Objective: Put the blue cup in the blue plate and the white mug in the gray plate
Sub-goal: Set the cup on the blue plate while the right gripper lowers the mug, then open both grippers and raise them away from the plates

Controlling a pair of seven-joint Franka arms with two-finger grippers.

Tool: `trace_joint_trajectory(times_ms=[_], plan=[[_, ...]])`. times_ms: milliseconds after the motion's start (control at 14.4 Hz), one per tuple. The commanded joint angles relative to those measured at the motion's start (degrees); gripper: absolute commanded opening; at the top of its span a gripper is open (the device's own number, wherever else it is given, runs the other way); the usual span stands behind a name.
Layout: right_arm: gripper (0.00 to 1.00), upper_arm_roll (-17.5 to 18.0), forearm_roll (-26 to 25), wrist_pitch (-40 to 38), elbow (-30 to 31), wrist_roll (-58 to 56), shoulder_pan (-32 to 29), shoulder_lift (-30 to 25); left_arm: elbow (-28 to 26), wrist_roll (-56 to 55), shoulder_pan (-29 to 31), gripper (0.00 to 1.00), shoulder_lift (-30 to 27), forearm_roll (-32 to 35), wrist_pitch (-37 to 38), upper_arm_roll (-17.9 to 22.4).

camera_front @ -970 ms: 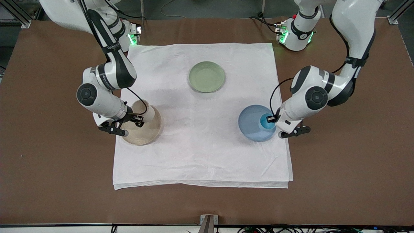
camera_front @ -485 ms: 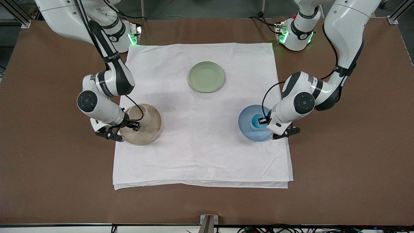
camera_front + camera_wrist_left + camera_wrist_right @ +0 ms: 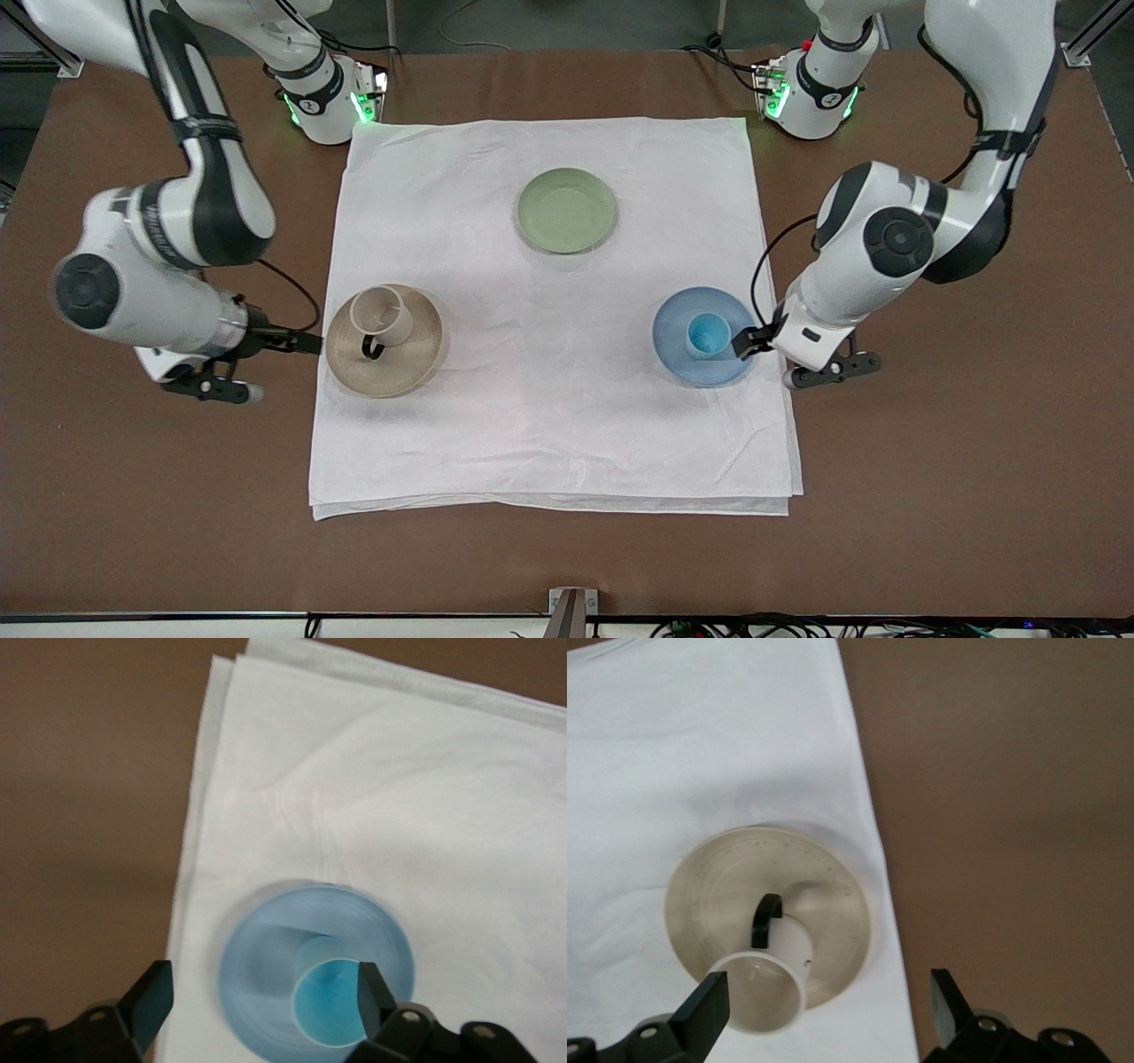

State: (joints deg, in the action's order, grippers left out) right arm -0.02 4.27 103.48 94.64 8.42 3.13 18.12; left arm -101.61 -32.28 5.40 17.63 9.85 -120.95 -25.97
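White mug (image 3: 381,315) sits upright on the gray plate (image 3: 416,359), clear of the right gripper (image 3: 297,342), fingers spread, holding nothing. Blue cup (image 3: 709,335) stands in the blue plate (image 3: 673,341); left gripper (image 3: 749,344) just beside it, open and empty too.

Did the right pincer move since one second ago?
Yes. The right pincer, open, drew off the gray plate and white mug toward its table end.
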Motion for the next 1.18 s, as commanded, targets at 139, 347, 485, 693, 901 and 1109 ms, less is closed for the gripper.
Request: trace_joint_trajectory(times_ms=[139,347,485,693,901,1109], plan=[[1.00,0.82,-5.51,-17.57,-10.33,-14.56,-9.97,-2.39,13.34,13.00,5.65,1.00,-1.46,8.17,17.39,-0.57],[1.00,0.90,-6.21,-24.80,-18.06,-14.83,-11.74,-1.86,18.27,16.71,7.60,1.00,-3.92,7.29,25.48,-0.66],[1.00,0.82,-6.12,-24.38,-19.66,-14.22,-12.10,-1.77,20.57,18.30,8.04,1.00,-6.28,4.93,29.79,-0.49],[1.00,0.99,-3.15,-24.90,-19.76,-14.13,-12.28,-1.95,19.00,22.15,4.82,1.00,-12.77,-1.56,33.84,7.21],[1.00,1.08,-2.60,-25.78,-18.53,-14.04,-11.84,-4.40,16.01,27.09,-0.63,1.00,-17.62,-6.23,35.95,16.53],[1.00,0.56,-3.39,-23.60,-11.26,-6.58,-7.28,-10.18,13.37,27.88,-3.47,1.00,-20.70,-9.67,36.40,21.57]])
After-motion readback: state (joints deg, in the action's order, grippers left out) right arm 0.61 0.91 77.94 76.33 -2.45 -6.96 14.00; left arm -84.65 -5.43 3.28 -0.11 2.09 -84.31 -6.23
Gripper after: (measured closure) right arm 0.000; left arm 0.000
